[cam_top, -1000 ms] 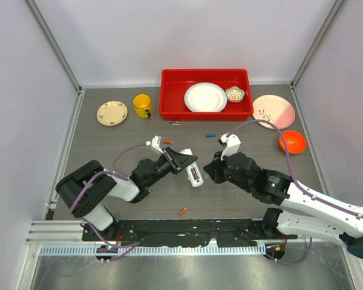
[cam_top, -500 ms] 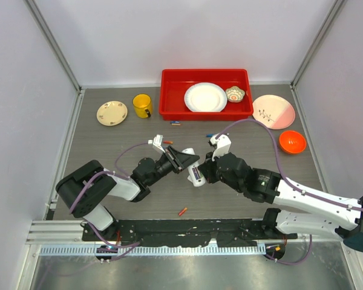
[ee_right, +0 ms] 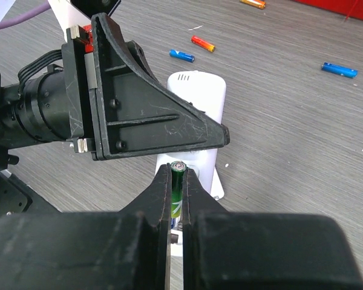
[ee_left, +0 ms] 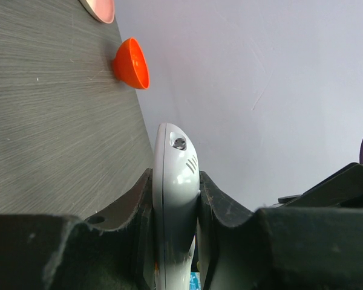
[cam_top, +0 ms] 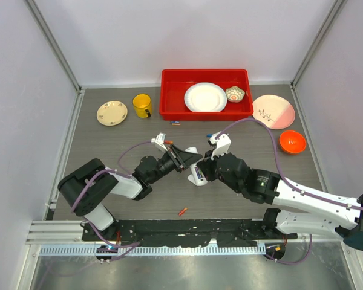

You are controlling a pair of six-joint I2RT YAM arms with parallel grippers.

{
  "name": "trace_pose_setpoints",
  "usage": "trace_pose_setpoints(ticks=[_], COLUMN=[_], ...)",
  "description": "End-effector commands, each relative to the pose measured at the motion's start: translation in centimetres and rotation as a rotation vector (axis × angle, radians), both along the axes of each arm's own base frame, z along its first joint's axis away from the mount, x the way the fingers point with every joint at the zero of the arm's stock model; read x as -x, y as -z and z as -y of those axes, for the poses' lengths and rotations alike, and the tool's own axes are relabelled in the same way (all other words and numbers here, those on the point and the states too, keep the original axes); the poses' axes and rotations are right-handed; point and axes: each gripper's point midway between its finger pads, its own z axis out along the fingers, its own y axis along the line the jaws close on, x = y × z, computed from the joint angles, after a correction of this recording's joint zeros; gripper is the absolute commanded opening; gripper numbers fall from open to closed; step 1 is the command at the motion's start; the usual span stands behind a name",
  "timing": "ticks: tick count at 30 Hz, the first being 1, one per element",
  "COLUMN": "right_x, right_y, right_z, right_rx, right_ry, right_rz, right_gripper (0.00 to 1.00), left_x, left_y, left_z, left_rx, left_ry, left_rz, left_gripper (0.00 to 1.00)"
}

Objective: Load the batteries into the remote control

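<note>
Grey wood-grain table (cam_top: 109, 199), plain white walls on three sides.

Left gripper (cam_top: 192, 162), centre of the overhead view: jaws clamped on the remote control (cam_top: 196, 175), gripping its broad front and back faces. Left wrist view shows the white shell (ee_left: 174, 181) edge-on between the pads, with a small screw and vent slots at its tip. Can't tell if its lower end touches the table.

Right gripper (ee_right: 178, 172): jaws nearly together, pinching a green battery (ee_right: 178, 193) end-up, right at the remote's near end. The left gripper's black triangular finger (ee_right: 145, 115) lies across the remote (ee_right: 196, 96) and covers its middle.

No readable writing. Print on the batteries is too small to read, and the remote's back has an open battery compartment.

Loose batteries: blue (ee_right: 182, 55) and red-orange (ee_right: 203, 43) just beyond the remote, another blue (ee_right: 339, 70) at right, one orange-red (cam_top: 182, 211) at bottom centre.

Along the far edge:
- cream plate (cam_top: 112, 113)
- yellow mug (cam_top: 142, 106)
- red tray (cam_top: 164, 96) holding a white plate (cam_top: 205, 97) and a small patterned bowl (cam_top: 235, 93)
- pink plate (cam_top: 273, 111)
- orange bowl (cam_top: 292, 141)
</note>
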Motion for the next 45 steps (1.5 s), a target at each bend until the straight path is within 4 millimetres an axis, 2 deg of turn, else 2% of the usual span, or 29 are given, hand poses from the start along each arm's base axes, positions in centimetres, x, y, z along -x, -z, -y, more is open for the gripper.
trace_pose_setpoints(ticks=[1, 10, 22, 27, 34, 35, 39, 45], right_x=[-0.8, -0.6, 0.0, 0.6, 0.9, 1.0, 0.9, 0.5], right_y=[-1.0, 0.9, 2.1, 3.4, 4.2, 4.3, 4.4, 3.4], right_z=[-0.1, 0.5, 0.7, 1.0, 0.7, 0.7, 0.6, 0.4], right_rx=[-0.013, 0.028, 0.061, 0.124, 0.134, 0.136, 0.148, 0.125], right_ry=[0.031, 0.033, 0.012, 0.001, -0.005, -0.006, 0.005, 0.027], right_rz=[0.054, 0.036, 0.006, -0.046, -0.091, -0.094, -0.102, -0.092], right_gripper=[0.01, 0.01, 0.01, 0.01, 0.01, 0.02, 0.17, 0.26], left_x=[1.0, 1.1, 1.1, 1.1, 1.1, 1.0, 1.2, 1.3], left_y=[-7.8, -8.1, -8.6, -9.0, -9.2, -9.2, -9.4, -9.2], left_z=[-0.4, -0.5, -0.5, -0.5, -0.7, -0.7, -0.6, -0.7], left_rx=[0.224, 0.23, 0.239, 0.242, 0.242, 0.241, 0.243, 0.239], left_ry=[0.019, 0.022, 0.023, 0.016, 0.009, 0.009, 0.014, 0.016], left_rz=[0.199, 0.204, 0.218, 0.23, 0.244, 0.244, 0.249, 0.25], left_gripper=[0.0, 0.0, 0.0, 0.0, 0.0, 0.0, 0.0, 0.0])
